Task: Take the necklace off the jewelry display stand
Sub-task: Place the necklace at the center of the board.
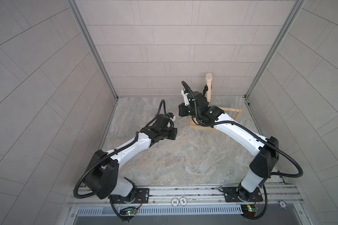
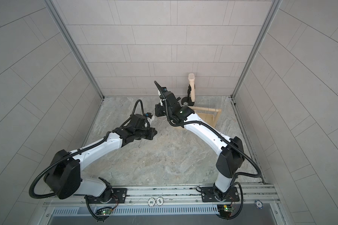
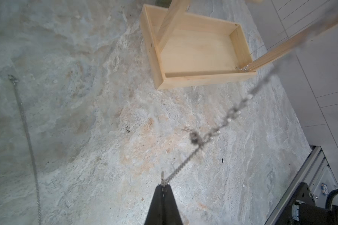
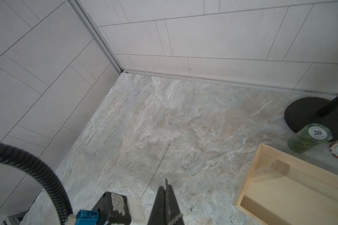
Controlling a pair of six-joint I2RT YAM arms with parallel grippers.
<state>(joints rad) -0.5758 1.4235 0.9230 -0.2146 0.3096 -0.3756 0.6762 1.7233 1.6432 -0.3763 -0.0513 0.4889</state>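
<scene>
In both top views, 2 black-and-white arms reach over a stone-patterned worktop (image 1: 174,165). The left arm (image 1: 129,150) stretches low toward the middle. The right arm (image 1: 234,128) bends over the pale wooden jewelry display stand (image 1: 201,127) and hides much of it, leaving the dowel (image 1: 232,110) showing. Behind the stand is a black microphone stand (image 2: 191,85).

Only the wrist views show the grip. In the left wrist view, the left pincer (image 3: 163,188) is pinched shut on the silver necklace (image 3: 230,115). The chain runs taut through the air beside the stand, off the dowel, and a second strand trails further off. A small glint of chain sits in 1 corner of the stand's tray (image 3: 203,79), which otherwise looks bare.

In the right wrist view, the right pincer (image 4: 165,188) is also closed tight, with chain links between its fingers. A fine strand (image 4: 158,165) lies beyond its tips. This view alone shows a stack of green poker chips (image 4: 308,138) near the tray corner.
</scene>
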